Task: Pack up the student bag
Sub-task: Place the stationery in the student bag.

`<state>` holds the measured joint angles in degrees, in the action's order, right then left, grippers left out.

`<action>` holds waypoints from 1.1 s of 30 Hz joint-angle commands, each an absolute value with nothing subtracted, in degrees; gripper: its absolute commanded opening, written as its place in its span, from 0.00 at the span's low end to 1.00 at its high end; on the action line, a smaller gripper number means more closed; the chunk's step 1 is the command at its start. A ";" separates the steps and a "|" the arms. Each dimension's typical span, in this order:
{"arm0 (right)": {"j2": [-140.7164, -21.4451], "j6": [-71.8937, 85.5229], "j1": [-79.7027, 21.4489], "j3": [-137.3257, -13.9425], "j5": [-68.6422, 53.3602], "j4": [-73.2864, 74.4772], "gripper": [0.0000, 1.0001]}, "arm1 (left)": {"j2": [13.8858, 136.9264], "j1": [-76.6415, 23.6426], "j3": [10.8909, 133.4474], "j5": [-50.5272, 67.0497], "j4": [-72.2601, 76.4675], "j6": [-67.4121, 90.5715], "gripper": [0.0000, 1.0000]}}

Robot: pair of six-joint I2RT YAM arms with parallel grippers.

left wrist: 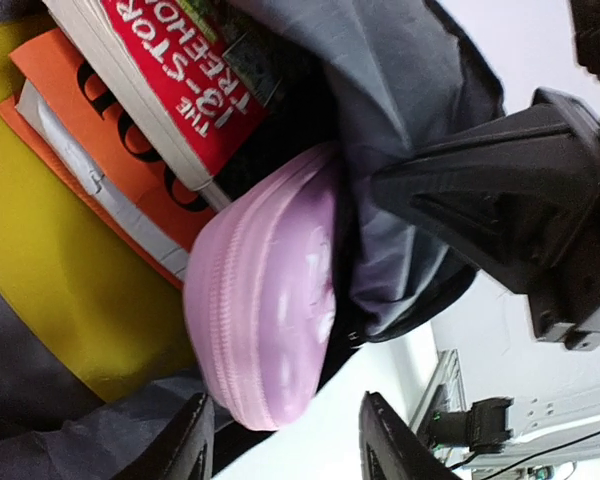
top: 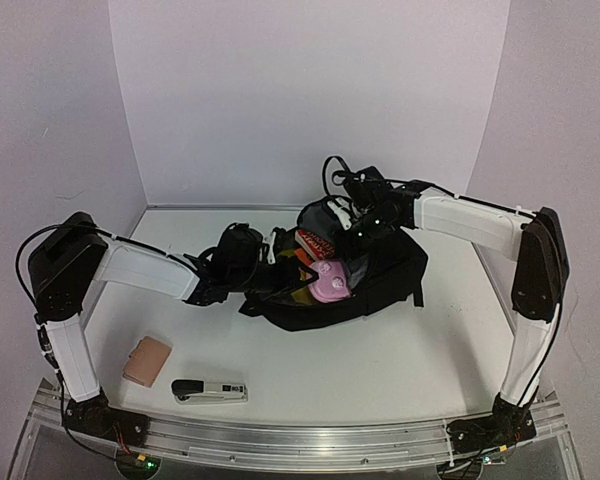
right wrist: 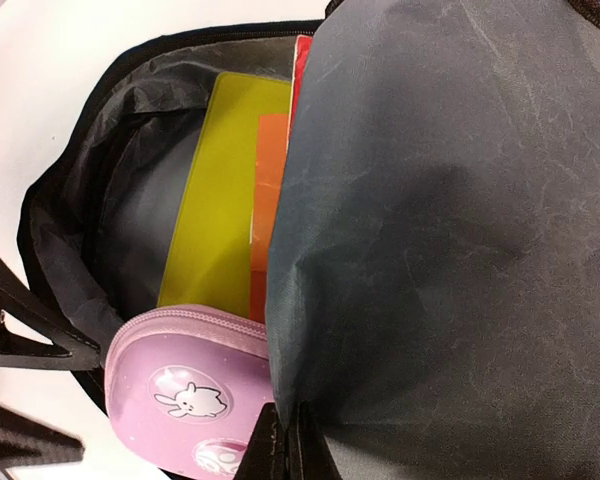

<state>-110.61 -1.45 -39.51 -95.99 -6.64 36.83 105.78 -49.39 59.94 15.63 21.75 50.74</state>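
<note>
White walls close in a white tabletop (top: 380,370), with both arms reaching to its middle. The student bag (top: 390,285), the largest thing here, lies right of centre on its back, its mouth facing the left arm and its grey lining showing.

The right tool (right wrist: 283,425) is closed tight on a fold of the bag's upper flap and holds it up, which is what gives the opening its height. The left tool (left wrist: 285,415) sits at the mouth with its jaws parted. The lower end of the pink pencil case (left wrist: 270,300) lies between the fingers, but there is a clear gap on one side, so the case is not clamped.

Inside, a yellow folder (right wrist: 215,190), an orange book (left wrist: 100,130) and a red paperback (left wrist: 180,70) stand stacked against the lining. The pencil case rests on top of them at the lip, about half out of the bag.

The step in hand appears to be seating the case. To do it well, the flap should be kept high and taut. The left tool should clear the case without dragging it back out, then push on its outer end so it slides down the book faces. If the flap slackens, or the push lands off-centre, the rounded case is likely to roll onto the tabletop.

A stapler (top: 210,390) and a small tan block (top: 147,360) lie near the left arm's base, well apart from the bag and probably next to pack.
</note>
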 commanded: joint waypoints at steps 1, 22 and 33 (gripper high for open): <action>-105.50 -1.23 -40.09 -95.87 -10.28 34.73 0.00 | 107.01 -49.31 62.69 15.58 18.66 48.32 0.48; -98.40 -5.66 -35.89 -87.00 -9.15 37.46 0.00 | 128.53 -51.78 90.04 25.05 17.47 47.09 0.25; -91.69 -18.23 -30.28 -79.66 -2.59 39.97 0.00 | 108.84 -51.31 74.43 13.19 8.17 44.00 0.66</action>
